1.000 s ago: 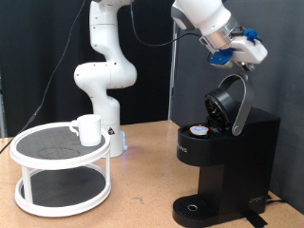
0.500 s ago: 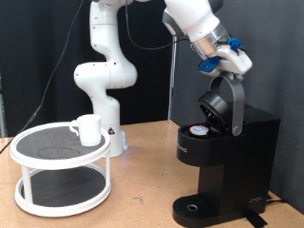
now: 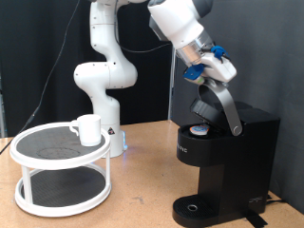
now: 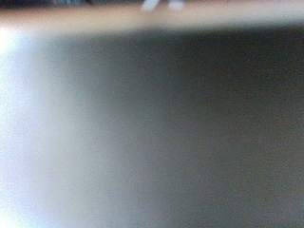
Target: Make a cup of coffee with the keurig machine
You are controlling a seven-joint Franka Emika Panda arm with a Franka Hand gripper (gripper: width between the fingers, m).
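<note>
- The keurig machine [image 3: 223, 161] stands at the exterior view's right, its hinged lid [image 3: 215, 103] partly raised and tilted, with a small pod [image 3: 198, 130] sitting in the opening beneath it.
- The gripper [image 3: 204, 74] shows only in the exterior view, pressed down onto the top of the lid's handle; I cannot tell whether its fingers are apart or together.
- The wrist view gives only a blurred grey surface under a pale tan band, too close for anything to be made out.
- The cup [image 3: 87, 129], a plain white mug, stands upright on the top tier of a white two-tier round stand [image 3: 59, 171] at the exterior view's left, well apart from the gripper and the machine.
- The machine's round drip tray [image 3: 196, 209] at its base has no cup on it.
- The white arm's base [image 3: 103, 81] rises behind the stand, between the cup and the machine, on the wooden table [image 3: 133, 204].
</note>
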